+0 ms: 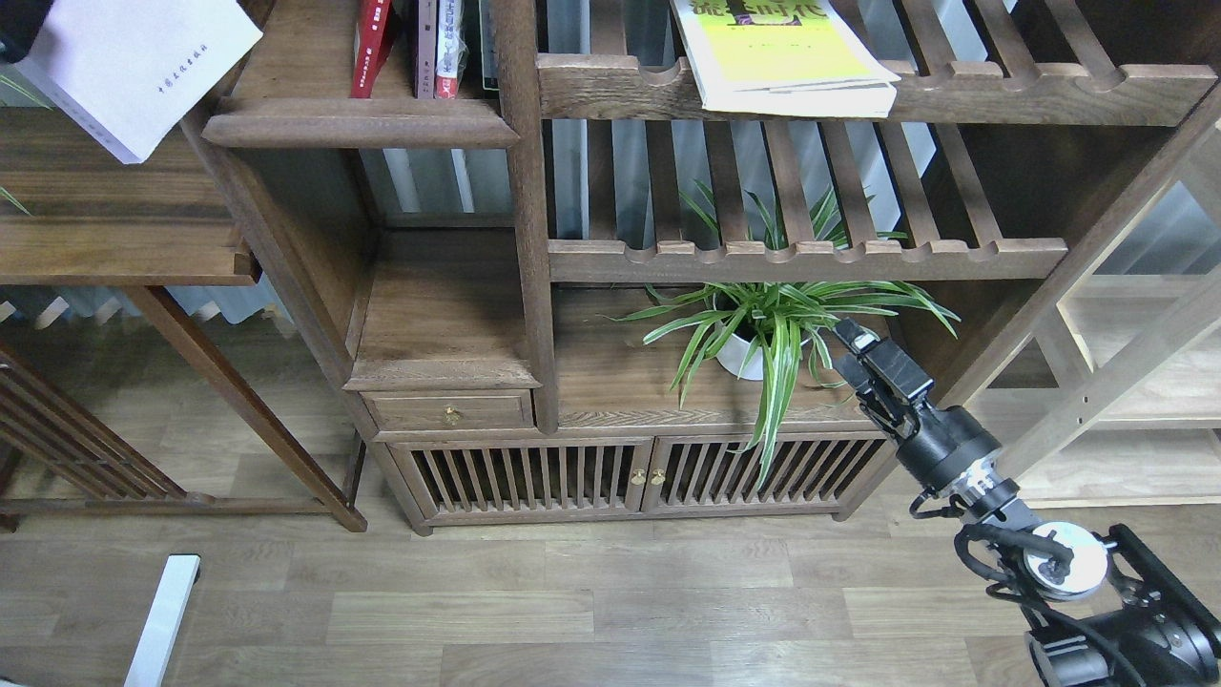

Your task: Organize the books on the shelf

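Observation:
The thick white-lavender book [134, 67] hangs tilted at the top left, above the dark side table and just left of the shelf [353, 124]. My left gripper [17, 24] shows only as a black part at the frame corner, at the book's upper left edge. The red book [372, 48] stands upright on the shelf beside other spines. The yellow-green book [777, 57] lies flat on the upper slatted rack. My right gripper [852, 339] is low on the right, beside the plant, holding nothing; its dark fingers cannot be told apart.
A spider plant in a white pot [763, 334] stands on the cabinet top under the lower slatted rack [811, 260]. A dark side table [114, 239] is at left. Pale shelving [1145, 382] is at right. An upright post [520, 191] separates shelf and racks.

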Controlling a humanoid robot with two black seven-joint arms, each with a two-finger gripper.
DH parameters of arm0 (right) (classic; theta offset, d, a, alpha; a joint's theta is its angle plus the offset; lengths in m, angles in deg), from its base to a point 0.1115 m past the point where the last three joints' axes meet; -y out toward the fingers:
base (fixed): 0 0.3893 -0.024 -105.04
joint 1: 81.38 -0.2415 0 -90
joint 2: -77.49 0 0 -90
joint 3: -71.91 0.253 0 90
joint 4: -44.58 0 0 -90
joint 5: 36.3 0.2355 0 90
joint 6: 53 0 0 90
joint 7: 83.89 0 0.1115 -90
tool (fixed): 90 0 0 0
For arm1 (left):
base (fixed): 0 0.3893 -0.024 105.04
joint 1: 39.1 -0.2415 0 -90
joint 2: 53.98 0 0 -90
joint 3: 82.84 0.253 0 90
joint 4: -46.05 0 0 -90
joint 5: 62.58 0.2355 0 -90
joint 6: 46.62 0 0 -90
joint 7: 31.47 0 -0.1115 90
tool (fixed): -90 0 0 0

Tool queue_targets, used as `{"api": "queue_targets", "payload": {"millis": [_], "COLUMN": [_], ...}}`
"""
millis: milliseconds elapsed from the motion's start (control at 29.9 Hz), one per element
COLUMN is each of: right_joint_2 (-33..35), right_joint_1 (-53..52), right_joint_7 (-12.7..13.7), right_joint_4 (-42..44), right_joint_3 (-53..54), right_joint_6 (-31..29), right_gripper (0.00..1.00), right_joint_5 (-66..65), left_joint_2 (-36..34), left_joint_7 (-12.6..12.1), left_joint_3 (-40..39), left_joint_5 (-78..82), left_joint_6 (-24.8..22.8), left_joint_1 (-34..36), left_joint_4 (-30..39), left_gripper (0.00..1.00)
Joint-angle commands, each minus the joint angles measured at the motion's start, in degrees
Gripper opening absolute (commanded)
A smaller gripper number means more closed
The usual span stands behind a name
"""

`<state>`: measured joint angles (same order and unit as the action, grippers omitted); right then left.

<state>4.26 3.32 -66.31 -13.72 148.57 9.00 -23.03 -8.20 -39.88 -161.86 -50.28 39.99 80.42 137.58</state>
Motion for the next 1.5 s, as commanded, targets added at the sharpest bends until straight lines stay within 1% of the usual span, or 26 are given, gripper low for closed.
{"api": "queue_targets", "payload": {"millis": [0, 134, 267, 401, 635, 1003, 1203, 1404, 1471], "right_joint_2": [-0.2, -0.1, 0.5, 1.0, 1.2, 3.5, 3.5, 3.5, 3.5], "right_joint_1": [0.0, 0.1, 0.1, 1.2, 4.1, 5.5, 5.5, 5.5, 5.6], "right_joint_7": [-0.2, -0.2, 0.0, 0.0, 0.1, 0.0, 0.0, -0.1, -0.1], "right_joint_4": [0.0, -0.1, 0.0, 0.0, 0.0, 0.0, -0.1, -0.1, -0.1], "right_joint_3": [-0.7, -1.2, -1.3, -0.5, -0.2, -0.1, 0.7, 1.0, 1.0], "right_joint_6": [0.0, 0.0, 0.0, 0.0, 0.0, 0.0, 0.0, 0.0, 0.0], "right_gripper": [0.87, 0.87, 0.87, 0.87, 0.88, 0.87, 0.87, 0.87, 0.87], "right_joint_5": [0.1, 0.1, 0.1, 0.1, 0.2, 0.4, 0.4, 0.5, 0.5], "left_joint_2": [1.1, 1.6, 1.9, 2.2, 5.0, 7.0, 9.9, 10.2, 10.3], "left_joint_7": [-0.2, -0.4, -0.4, -0.4, -0.3, -0.4, -0.2, -0.5, -0.5], "left_joint_3": [2.6, 6.8, 12.3, 16.8, 18.1, 25.4, 27.6, 30.1, 31.4], "left_joint_5": [2.0, 2.3, 2.4, 2.4, 2.5, 2.7, 3.1, 3.3, 3.3], "left_joint_6": [2.3, 5.2, 10.8, 15.0, 20.4, 20.5, 20.2, 20.4, 20.4], "left_joint_1": [3.3, 7.7, 13.6, 18.2, 21.6, 30.7, 33.5, 36.2, 37.4], "left_joint_4": [-0.6, -1.2, -1.4, -1.7, -3.1, -10.9, -15.7, -18.6, -20.2], "left_gripper": [0.05, 0.05, 0.05, 0.05, 0.05, 0.07, 0.09, 0.09, 0.11]}}
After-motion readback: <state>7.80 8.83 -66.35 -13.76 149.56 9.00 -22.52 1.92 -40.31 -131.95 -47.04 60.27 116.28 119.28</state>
